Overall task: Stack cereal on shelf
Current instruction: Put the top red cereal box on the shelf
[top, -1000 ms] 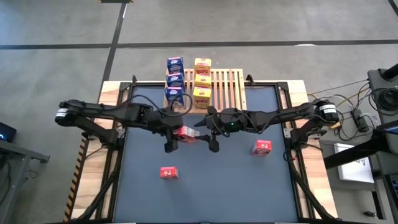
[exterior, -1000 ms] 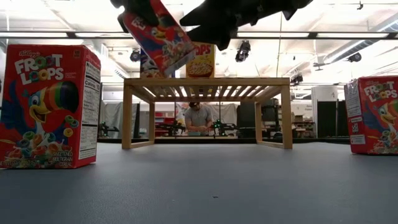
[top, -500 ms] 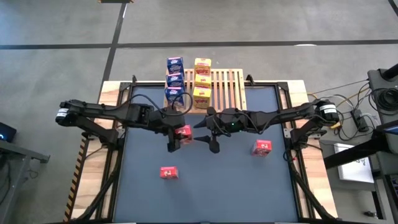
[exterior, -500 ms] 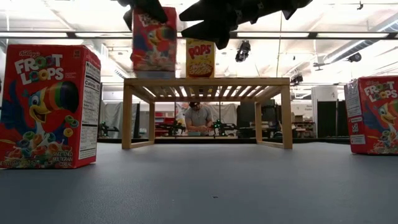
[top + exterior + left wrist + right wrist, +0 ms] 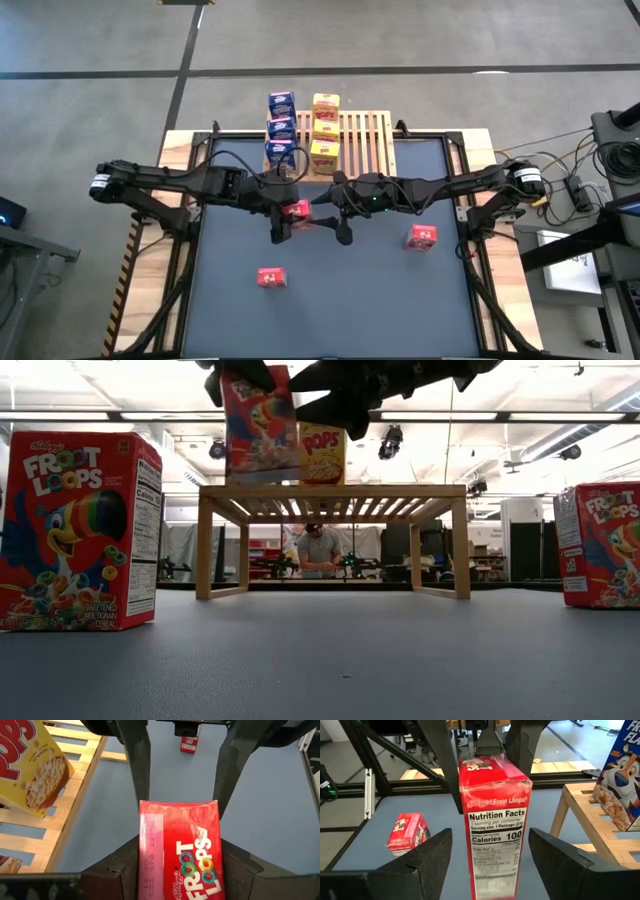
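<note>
My left gripper (image 5: 288,212) is shut on a red cereal box (image 5: 296,211) held over the table's middle, in front of the wooden rack (image 5: 365,140). In the low view the box (image 5: 260,430) stands upright at the height of the rack's top (image 5: 335,491). My right gripper (image 5: 332,218) faces it from the right, open. Its fingers (image 5: 427,857) stand wide on either side of the box (image 5: 495,835) without touching. Three blue boxes (image 5: 281,128) and three yellow boxes (image 5: 324,127) stand in two rows on the rack's left part. My left gripper pinches the red box between its two fingers (image 5: 445,770), one on each broad face, at the upper part (image 5: 250,390). The fingers come from the table's left. The box is lifted clear of the table and stands upright, its narrow nutrition side (image 5: 496,827) toward the right gripper.
Two more red boxes stand on the dark mat: one near the front left (image 5: 270,277), one at the right (image 5: 422,237). The rack's right half (image 5: 378,135) is bare slats. A person (image 5: 320,550) stands in the room behind the table.
The red box has turned in my left gripper from tilted, top leaning toward the table's left, to upright, staying lifted at about the same height. My right gripper has kept open and still beside it.
</note>
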